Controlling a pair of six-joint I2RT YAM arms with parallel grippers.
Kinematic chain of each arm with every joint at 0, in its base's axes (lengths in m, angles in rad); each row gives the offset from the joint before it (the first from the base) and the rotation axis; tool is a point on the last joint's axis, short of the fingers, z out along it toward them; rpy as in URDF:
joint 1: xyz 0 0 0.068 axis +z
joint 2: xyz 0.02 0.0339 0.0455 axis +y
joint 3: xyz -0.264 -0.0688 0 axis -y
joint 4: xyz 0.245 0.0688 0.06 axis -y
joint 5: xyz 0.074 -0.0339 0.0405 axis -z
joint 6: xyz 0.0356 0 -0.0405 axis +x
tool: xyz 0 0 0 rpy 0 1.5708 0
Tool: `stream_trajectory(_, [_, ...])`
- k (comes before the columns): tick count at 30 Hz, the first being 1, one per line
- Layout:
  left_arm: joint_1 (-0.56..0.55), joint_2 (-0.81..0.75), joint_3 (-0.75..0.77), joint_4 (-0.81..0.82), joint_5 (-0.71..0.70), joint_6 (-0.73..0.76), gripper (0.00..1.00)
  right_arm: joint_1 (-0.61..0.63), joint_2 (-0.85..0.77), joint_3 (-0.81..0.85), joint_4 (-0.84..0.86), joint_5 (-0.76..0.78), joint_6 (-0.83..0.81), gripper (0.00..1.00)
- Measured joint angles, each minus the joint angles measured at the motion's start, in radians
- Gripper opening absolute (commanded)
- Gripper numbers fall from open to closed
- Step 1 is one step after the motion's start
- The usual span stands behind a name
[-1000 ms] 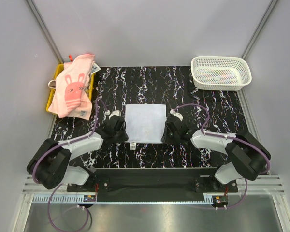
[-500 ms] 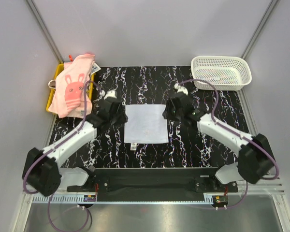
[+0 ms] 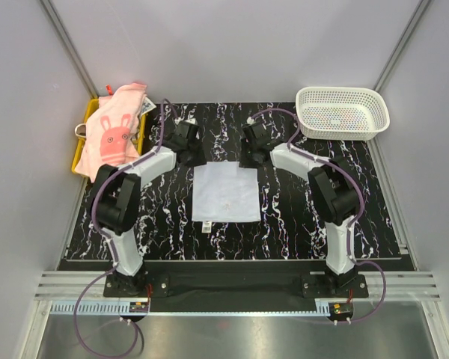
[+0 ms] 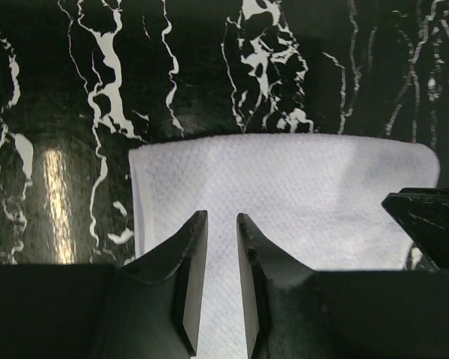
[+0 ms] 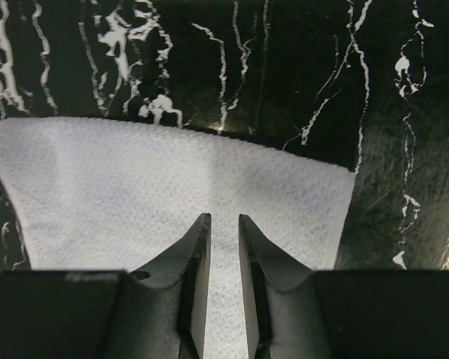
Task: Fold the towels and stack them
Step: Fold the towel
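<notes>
Since the pale towel (image 3: 224, 192) lies flat at the middle of the black mat (image 3: 172, 232), soft and light, its far corners suit pinching; the left gripper (image 4: 221, 222) and right gripper (image 5: 223, 222) hover there, jaws narrowly parted, seemingly empty.

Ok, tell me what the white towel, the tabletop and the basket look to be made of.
White towel: soft woven cloth, probably cotton, matte; the wrist views show a fine dimpled weave and a hemmed edge.
Tabletop: glossy black sheet with white marble-like veins, likely printed; it reflects light.
Basket: white moulded plastic, judging by its rigid lattice walls.
</notes>
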State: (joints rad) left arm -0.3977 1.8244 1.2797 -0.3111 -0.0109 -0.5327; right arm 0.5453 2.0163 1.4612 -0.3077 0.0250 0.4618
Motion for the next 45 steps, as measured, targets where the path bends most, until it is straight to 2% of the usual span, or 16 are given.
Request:
stream_trajectory(10, [0.055,0.185,0.078,0.007,0.034,0.024,0.25,-0.077,0.098,0.075,-0.034,-0.045,-0.014,0.27])
stream_trajectory(15, [0.066,0.22,0.11,0.011,0.034,0.016,0.25,-0.098,0.112,0.075,-0.035,-0.047,-0.014,0.27])
stream_trajectory(30, [0.07,0.222,0.113,0.013,0.035,0.009,0.27,-0.151,0.127,0.073,-0.035,-0.065,-0.019,0.3])
stream_trajectory(35, [0.07,0.222,0.115,0.013,0.05,0.01,0.34,-0.151,0.127,0.074,-0.035,-0.063,-0.023,0.33])
stream_trajectory(45, [0.071,0.15,0.137,-0.066,0.041,0.031,0.4,-0.151,0.127,0.074,-0.03,-0.034,-0.04,0.4])
